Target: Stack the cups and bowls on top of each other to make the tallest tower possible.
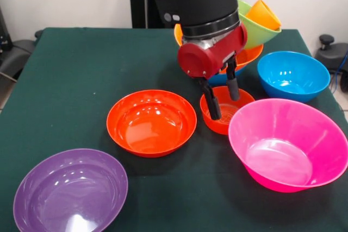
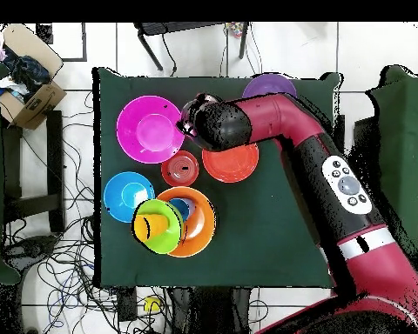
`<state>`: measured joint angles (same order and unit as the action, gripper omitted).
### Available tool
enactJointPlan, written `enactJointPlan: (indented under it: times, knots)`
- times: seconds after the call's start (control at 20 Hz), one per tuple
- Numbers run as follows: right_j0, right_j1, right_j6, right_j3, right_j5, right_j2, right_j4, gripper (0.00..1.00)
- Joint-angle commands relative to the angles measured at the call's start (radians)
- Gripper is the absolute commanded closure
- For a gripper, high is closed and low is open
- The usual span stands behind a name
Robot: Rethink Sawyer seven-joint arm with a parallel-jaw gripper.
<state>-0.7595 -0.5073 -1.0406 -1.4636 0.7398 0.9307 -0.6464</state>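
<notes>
My gripper (image 1: 223, 99) is open and points down at a small red-orange bowl (image 1: 224, 119). Both fingers are well above the height of its rim. That bowl also shows in the overhead view (image 2: 179, 168), beside my wrist (image 2: 214, 124). Behind it stands the tower: an orange bowl (image 1: 249, 57) with some blue at its base, a tilted lime green bowl (image 1: 260, 35) and an orange cup (image 1: 264, 14) lying in the green one. The tower shows from above too (image 2: 195, 233). No light blue cup is in view.
On the green-clothed table (image 1: 81, 80) stand a wide red-orange bowl (image 1: 151, 122), a large pink bowl (image 1: 291, 145), a blue bowl (image 1: 293, 74) and a purple bowl (image 1: 70, 191) at the front edge. A cardboard box (image 2: 25, 87) and cables lie on the floor.
</notes>
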Motion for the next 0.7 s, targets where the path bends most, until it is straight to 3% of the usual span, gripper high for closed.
enactJointPlan:
  times: [0.05,0.5,0.7]
  knots:
    - [0.022,0.038,0.233,0.042,0.086,-0.067,-0.095,0.00]
    - [0.022,0.009,0.146,-0.052,0.083,-0.092,-0.077,0.00]
    - [0.028,0.040,0.144,-0.045,0.088,-0.106,-0.080,0.00]
